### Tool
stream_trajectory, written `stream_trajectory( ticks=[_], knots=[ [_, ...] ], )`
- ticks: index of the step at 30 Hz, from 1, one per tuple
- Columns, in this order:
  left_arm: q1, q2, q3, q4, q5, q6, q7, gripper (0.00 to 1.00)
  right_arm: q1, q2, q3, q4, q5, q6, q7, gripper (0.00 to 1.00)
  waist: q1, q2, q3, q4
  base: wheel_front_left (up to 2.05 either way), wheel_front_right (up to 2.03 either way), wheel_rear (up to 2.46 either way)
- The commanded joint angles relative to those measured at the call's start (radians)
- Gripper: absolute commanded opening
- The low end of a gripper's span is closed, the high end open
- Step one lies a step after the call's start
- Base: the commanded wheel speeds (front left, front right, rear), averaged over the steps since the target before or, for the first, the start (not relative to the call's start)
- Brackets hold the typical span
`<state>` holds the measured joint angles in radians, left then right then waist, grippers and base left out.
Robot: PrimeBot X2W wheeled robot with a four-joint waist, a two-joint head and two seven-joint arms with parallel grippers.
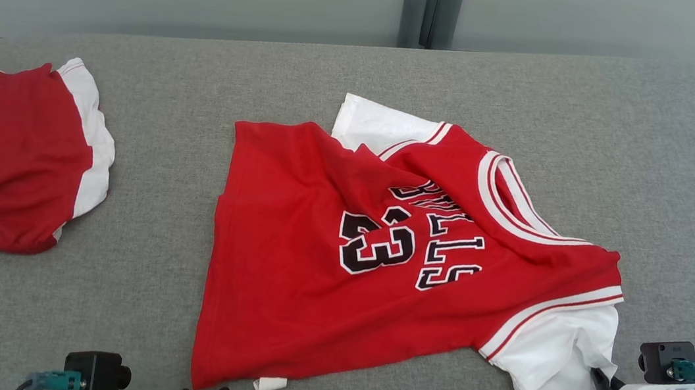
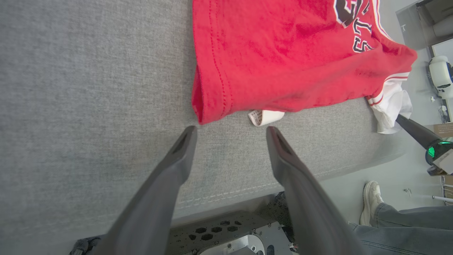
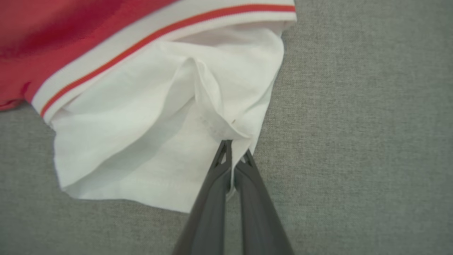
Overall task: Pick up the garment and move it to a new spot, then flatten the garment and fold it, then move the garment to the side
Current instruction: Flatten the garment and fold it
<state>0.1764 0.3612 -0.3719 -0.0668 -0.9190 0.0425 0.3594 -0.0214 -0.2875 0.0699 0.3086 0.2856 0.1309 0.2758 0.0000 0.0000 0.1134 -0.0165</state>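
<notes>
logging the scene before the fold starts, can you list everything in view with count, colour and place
jersey: one, red and white with a black 23, rumpled mid-table
second garment: one, red and white, far left of the table
table: one, grey fabric top, under both garments
label: one, white, by the jersey's near hem
posts: two, grey, behind the table's far edge
shoe: one, white, on the floor beside the table
leg: one, a person's, blue jeans, above the shoe
left gripper: one, dark, open, just short of the jersey's near corner
right gripper: one, dark, shut on the jersey's white sleeve
</notes>
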Motion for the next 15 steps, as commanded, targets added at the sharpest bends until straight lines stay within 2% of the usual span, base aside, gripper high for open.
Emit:
stream_trajectory(
  ticks=[1, 13, 15],
  knots=[
    [-0.023, -0.002, -0.001, 0.010, 0.014, -0.006, -0.002, 1.00, -0.006, 0.003, -0.002, 0.001, -0.001, 0.000, -0.006, 0.00, 0.0000, 0.0000, 0.002, -0.002, 0.00, 0.00, 0.00],
    [-0.140, -0.037, -0.036, 0.182, 0.039, -0.040, -0.012, 0.99, -0.022, 0.008, -0.001, -0.011, -0.002, 0.000, -0.018, 0.00, 0.0000, 0.0000, 0.021, -0.030, 0.00, 0.00, 0.00],
    [-0.160, -0.039, -0.034, 0.206, 0.046, -0.050, -0.027, 0.49, -0.024, 0.007, -0.001, -0.012, -0.002, 0.000, -0.022, 0.00, 0.0000, 0.0000, 0.023, -0.032, 0.00, 0.00, 0.00]
  ],
)
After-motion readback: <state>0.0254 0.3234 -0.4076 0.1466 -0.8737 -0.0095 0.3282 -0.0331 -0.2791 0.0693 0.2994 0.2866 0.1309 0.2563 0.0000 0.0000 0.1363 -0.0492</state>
